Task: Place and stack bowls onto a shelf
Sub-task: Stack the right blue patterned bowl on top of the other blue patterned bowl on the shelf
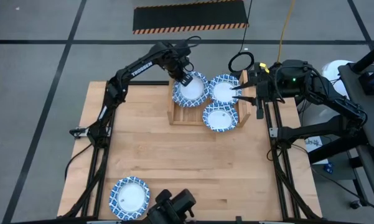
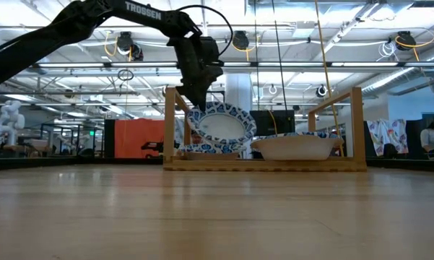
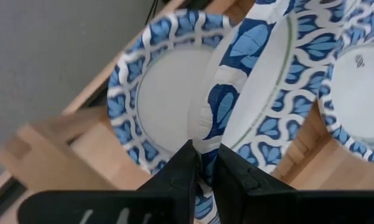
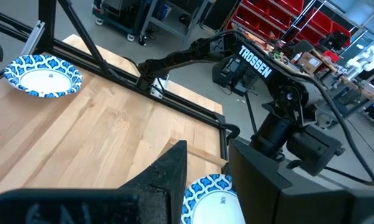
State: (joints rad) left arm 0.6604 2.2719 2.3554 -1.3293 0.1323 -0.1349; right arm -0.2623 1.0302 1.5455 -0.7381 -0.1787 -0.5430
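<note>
From the high view I have the left gripper (image 1: 185, 79) over the far left part of the shelf (image 1: 174, 116), at the rim of a tilted bowl (image 1: 191, 90). A second bowl (image 1: 224, 90) sits on the shelf's right part, and a third bowl (image 1: 220, 117) lies at the shelf's front right corner, its rim sticking out over the front edge. A lone bowl (image 1: 130, 196) rests near the counter's near left edge. The right gripper (image 1: 241, 94) hangs just beside the second bowl's right rim.

In the low view the left gripper (image 2: 200, 101) comes down onto the upper rim of the tilted bowl (image 2: 221, 127), which hangs from the gripper over another bowl on the shelf's left part.

Through the left wrist camera my fingers (image 3: 180, 177) stand narrow, with the rim of the tilted bowl (image 3: 261, 93) pinched between them; another bowl (image 3: 155, 106) lies flat behind it.

Through the right wrist camera the fingers (image 4: 168, 180) stand apart with nothing between them, a bowl (image 4: 211, 199) just beyond their tips, the lone bowl (image 4: 42, 76) well apart.
</note>
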